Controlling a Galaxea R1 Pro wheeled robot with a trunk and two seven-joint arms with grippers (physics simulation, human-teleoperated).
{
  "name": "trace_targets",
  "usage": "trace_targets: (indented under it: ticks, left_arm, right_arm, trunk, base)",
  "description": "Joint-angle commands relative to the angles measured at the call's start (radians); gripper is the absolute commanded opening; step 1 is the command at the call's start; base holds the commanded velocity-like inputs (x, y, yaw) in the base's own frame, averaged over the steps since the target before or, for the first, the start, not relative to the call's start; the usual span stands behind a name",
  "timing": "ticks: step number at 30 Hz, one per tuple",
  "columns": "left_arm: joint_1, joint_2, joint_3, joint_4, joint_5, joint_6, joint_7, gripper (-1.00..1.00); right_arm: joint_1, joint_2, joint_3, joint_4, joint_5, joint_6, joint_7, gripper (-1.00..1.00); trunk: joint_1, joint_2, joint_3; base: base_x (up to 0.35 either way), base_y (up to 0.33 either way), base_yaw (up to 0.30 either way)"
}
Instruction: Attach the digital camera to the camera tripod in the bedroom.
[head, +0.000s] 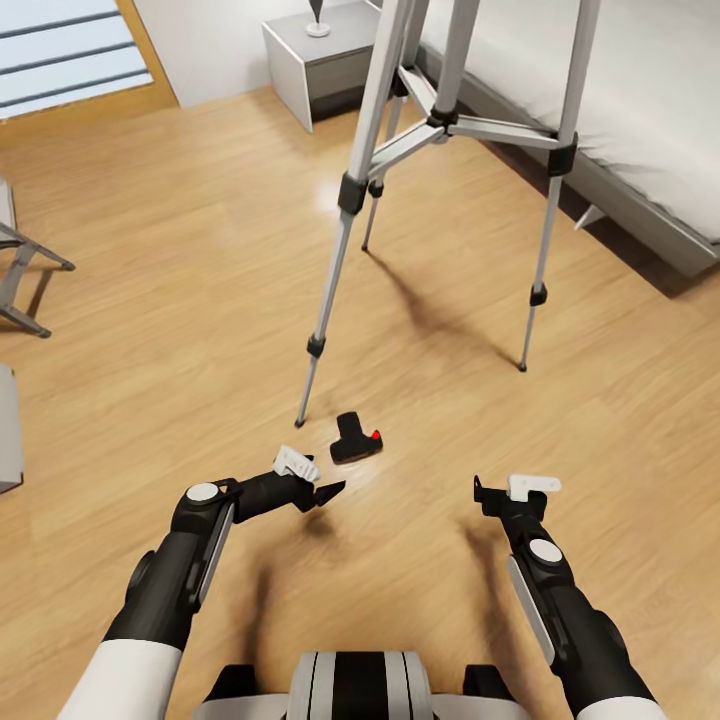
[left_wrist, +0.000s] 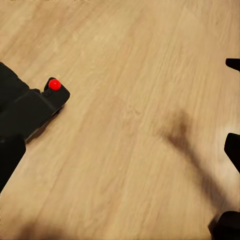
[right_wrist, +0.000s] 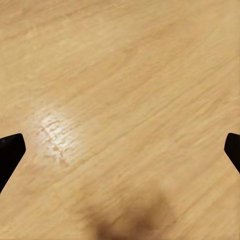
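Bedroom plank floor (head: 180, 300) in head view carries the digital camera (head: 355, 440) near a camera tripod (head: 345, 190) foot; left wrist view shows the left gripper (head: 322, 492) wide and off-line, risking a knock; right wrist view shows the right gripper (head: 490, 492) wide, empty.

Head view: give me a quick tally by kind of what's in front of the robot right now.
Digital camera, lying on the wood floor: 1
Camera tripod, standing: 1
Tripod legs in view: 3
Bed: 1
Grey nightstand: 1
Grippers, left gripper and right gripper: 2
Total, legs not counted separately: 6
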Motion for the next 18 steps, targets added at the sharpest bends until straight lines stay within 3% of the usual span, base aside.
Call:
trace_targets:
  ticks: [1, 9, 18]
  left_arm:
    - [0.000, -0.001, -0.001, -0.001, -0.004, 0.008, -0.005, 1.00]
    - [0.000, -0.001, -0.023, 0.007, -0.005, 0.004, -0.002, 1.00]
    - [0.000, 0.001, -0.078, 0.010, -0.008, -0.001, -0.002, 1.00]
  right_arm:
    - [0.000, 0.000, 0.001, -0.002, 0.001, 0.006, -0.004, 1.00]
    - [0.000, 0.000, 0.001, -0.002, 0.001, 0.006, -0.004, 1.00]
    - [0.000, 0.000, 0.001, -0.002, 0.001, 0.006, -0.004, 1.00]
  trunk:
    - [0.000, 0.000, -0.002]
    - [0.000, 0.000, -0.012]
    - [0.000, 0.000, -0.023]
  base:
    - [0.193, 0.001, 0.000]
    - [0.084, 0.000, 0.000]
    - [0.007, 0.000, 0.000]
